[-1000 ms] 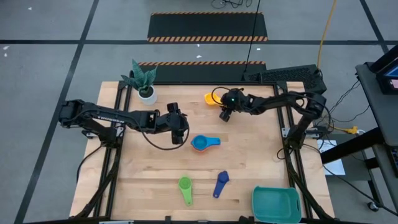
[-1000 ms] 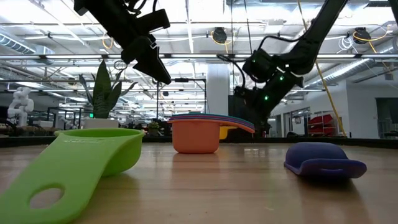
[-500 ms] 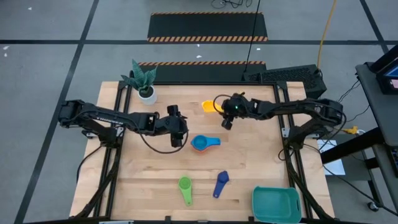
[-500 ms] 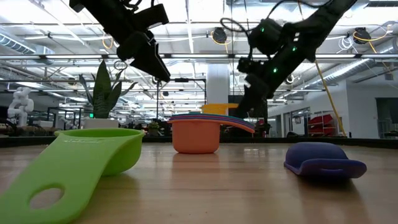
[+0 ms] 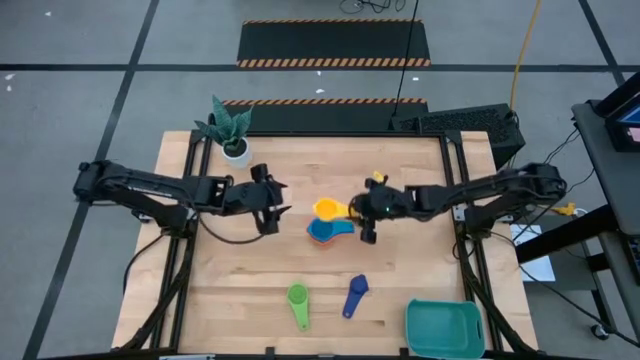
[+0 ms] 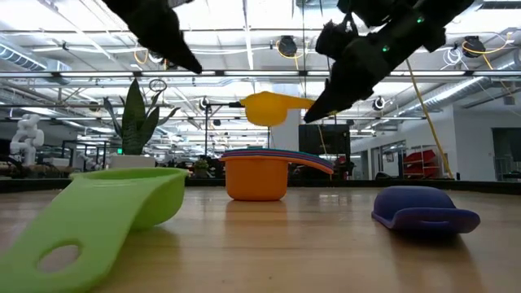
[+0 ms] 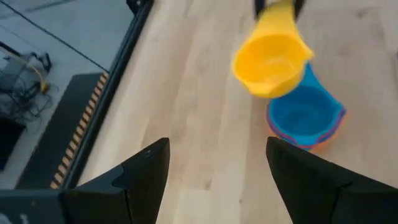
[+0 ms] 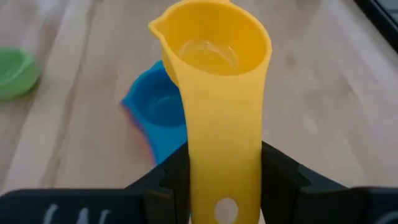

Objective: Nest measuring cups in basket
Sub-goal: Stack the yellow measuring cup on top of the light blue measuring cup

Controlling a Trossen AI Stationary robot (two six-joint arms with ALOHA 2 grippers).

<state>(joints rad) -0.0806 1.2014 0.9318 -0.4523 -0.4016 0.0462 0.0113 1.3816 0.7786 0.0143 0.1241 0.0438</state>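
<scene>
Right tool (image 5: 362,210): sitting just right of the high view's centre, its two dark fingers (image 8: 283,171) pressing both sides of the yellow cup's flat handle.
Yellow cup (image 5: 326,209): smooth glossy plastic, a round bowl with a small pour lip and a long flat handle with a hole near its end; hanging in the air, tilted, above and slightly up-left of the nested stack.
Nested stack (image 5: 322,230): standing on the table at the centre of the high view, with a light blue cup on top, thin red and purple-looking rims under it and an orange bowl at the bottom in the low view; handles pointing right.
Left tool (image 5: 266,199): hovering left of centre in the high view, carrying nothing, its blunt dark fingers (image 7: 146,171) spread wide apart.
Green cup (image 5: 297,301): lying on the table at lower centre, its handle pointing down the frame.
Dark blue cup (image 5: 355,294): lying bowl-down on the table, just right of the green one.
Basket (image 5: 443,328): teal plastic, rectangular with rounded corners and low walls, sitting in the table's lower right corner, well apart from the cups.
Table (image 5: 230,280): pale wood planks with visible grain.
Plant pot (image 5: 236,151): white, holding stiff pointed leaves, at the table's upper left.
</scene>
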